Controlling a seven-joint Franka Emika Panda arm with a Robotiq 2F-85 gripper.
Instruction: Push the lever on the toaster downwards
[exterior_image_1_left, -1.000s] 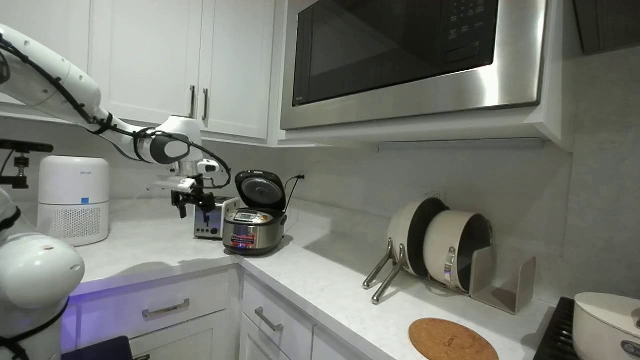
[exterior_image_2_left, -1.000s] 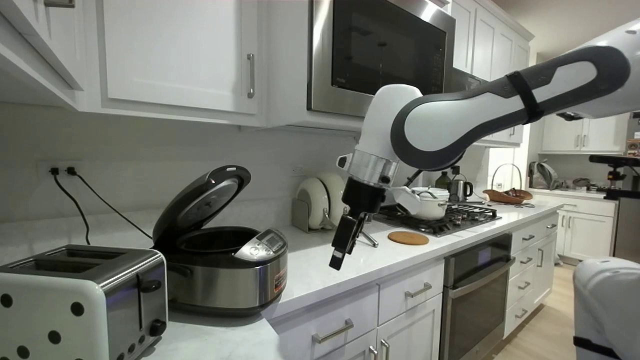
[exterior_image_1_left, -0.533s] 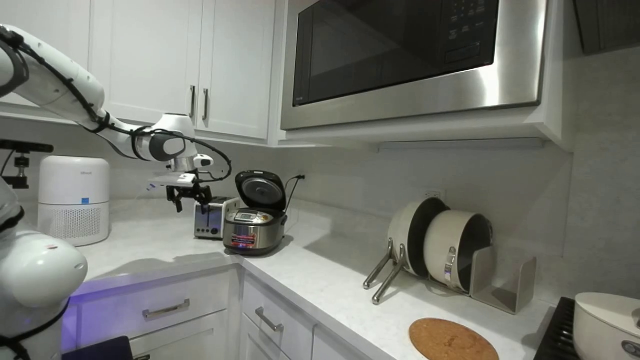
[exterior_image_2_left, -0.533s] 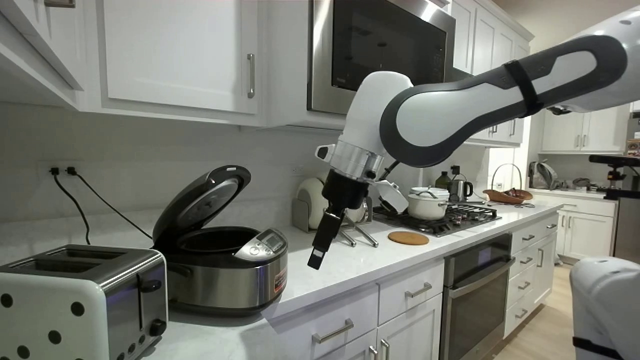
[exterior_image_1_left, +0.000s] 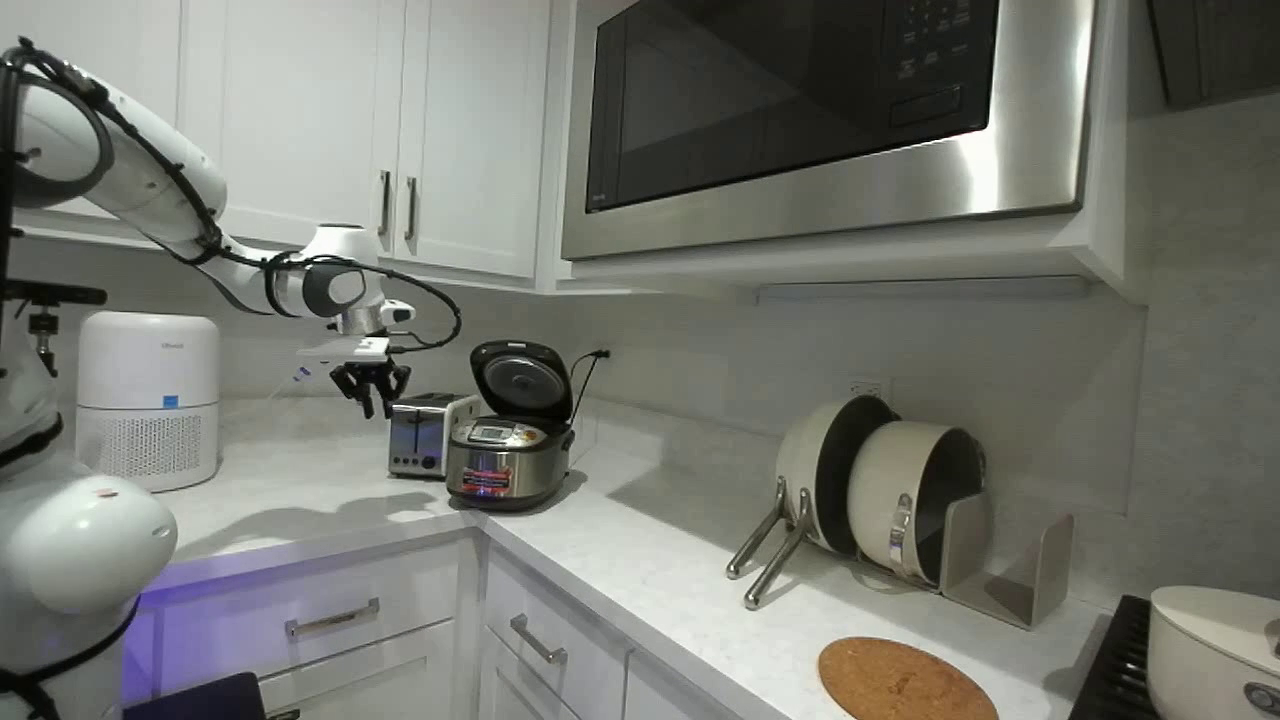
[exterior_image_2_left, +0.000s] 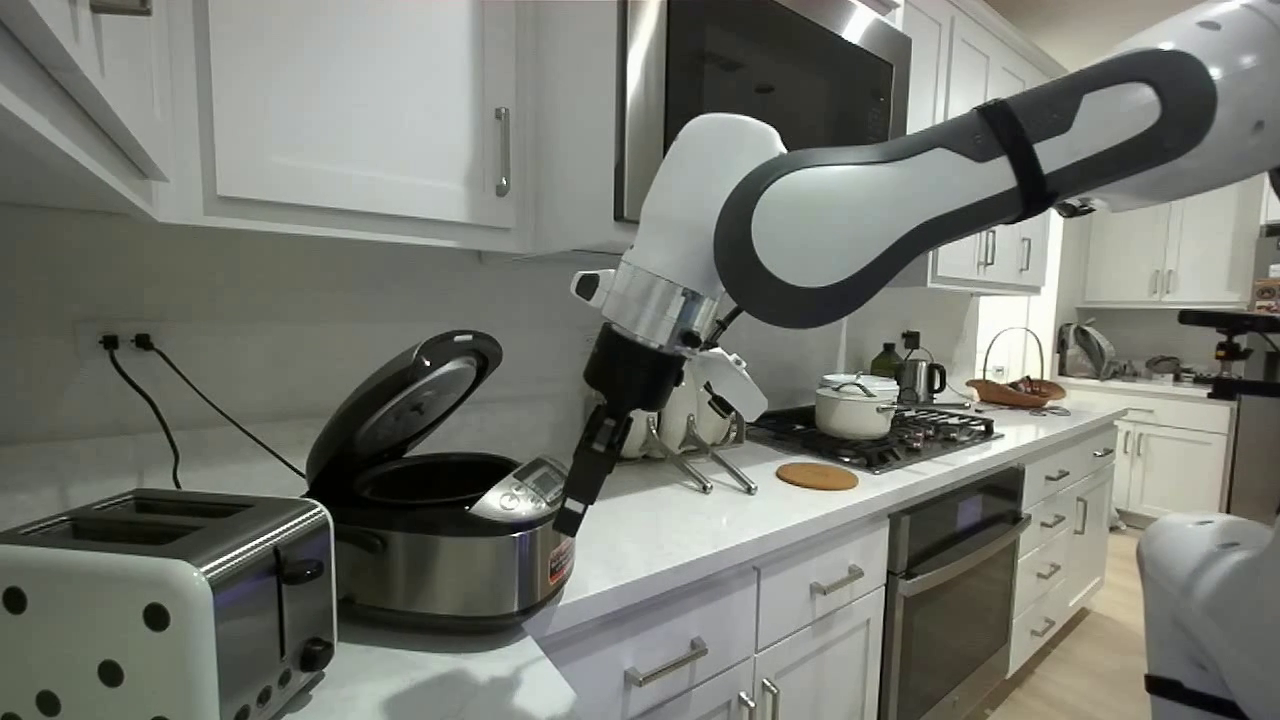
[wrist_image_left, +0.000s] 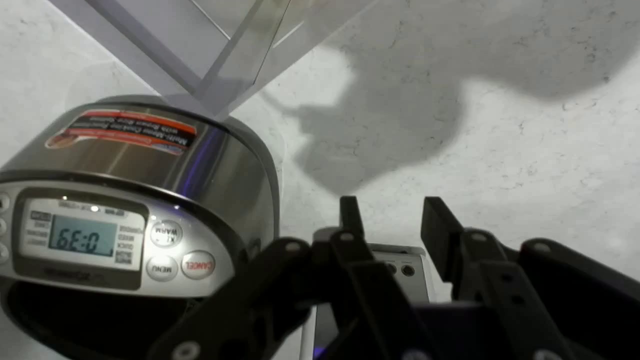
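In an exterior view the toaster is cut off at left and bottom, with its lever showing, set high. In the wrist view the tool covers most of the toaster, and the lever cannot be made out. A pot and the mat are cropped in an exterior view.

The fingers stand apart with a moderate gap, hanging over the bench on the toaster's lever side, away from it. The toaster sits back from the bench's front edge, just beside the cooker; whether those two touch I cannot tell. The cooker stands at the inner corner. Bench surface runs from the purifier to the toaster and forward to the front edge.

Counted: one toaster with two slots; one cooker, lid up; two plugs above the back edge; two pans in one rack on the bench's other stretch.
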